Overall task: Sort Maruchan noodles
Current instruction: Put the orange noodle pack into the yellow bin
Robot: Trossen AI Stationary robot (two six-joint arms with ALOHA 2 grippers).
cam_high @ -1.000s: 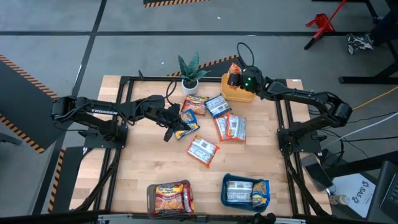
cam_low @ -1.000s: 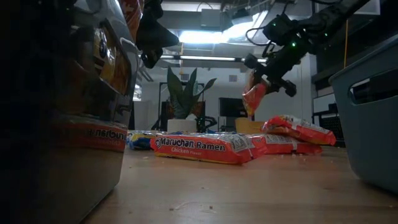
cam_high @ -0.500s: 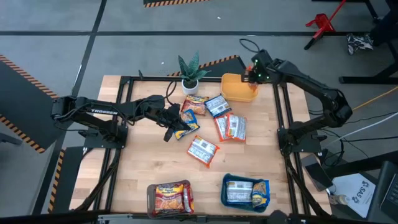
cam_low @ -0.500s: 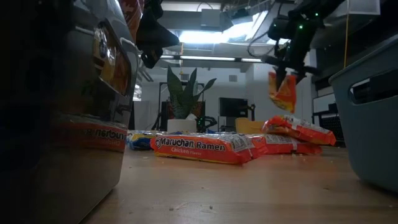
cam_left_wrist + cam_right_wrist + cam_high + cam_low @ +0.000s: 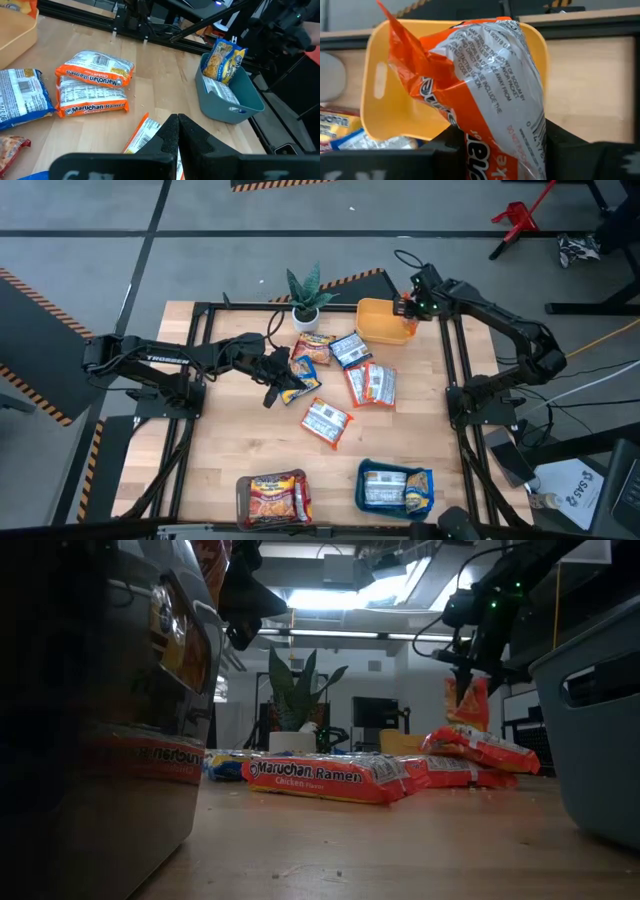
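Observation:
Several Maruchan noodle packets lie flat mid-table: an orange one (image 5: 327, 422), an orange pair (image 5: 372, 383), a blue one (image 5: 350, 348) and a blue-yellow one (image 5: 300, 377). My right gripper (image 5: 410, 305) holds another orange packet (image 5: 490, 75) above the yellow tray (image 5: 385, 322) at the far right. My left gripper (image 5: 275, 370) hovers shut, holding nothing, just left of the blue-yellow packet; its closed fingertips (image 5: 177, 122) show above the packets. My right gripper pinches one short end of the orange packet (image 5: 487, 145) between its two fingers (image 5: 445, 150). The fingers slant steeply down from above. The packet (image 5: 468, 705) hangs below them, nearly upright and lifted clear, over the yellow tray's right side.
A potted plant (image 5: 306, 300) stands at the far edge beside the yellow tray. A brown tray (image 5: 272, 498) and a teal tray (image 5: 395, 487), both holding packets, sit at the near edge. A black frame rail (image 5: 455, 380) runs along the table's right side.
My right gripper has swung toward the table's right edge across the yellow tray and tipped to point steeply down. It has kept hold of the orange packet, which went from slanting over the tray's left part to hanging nearly upright over its right side.

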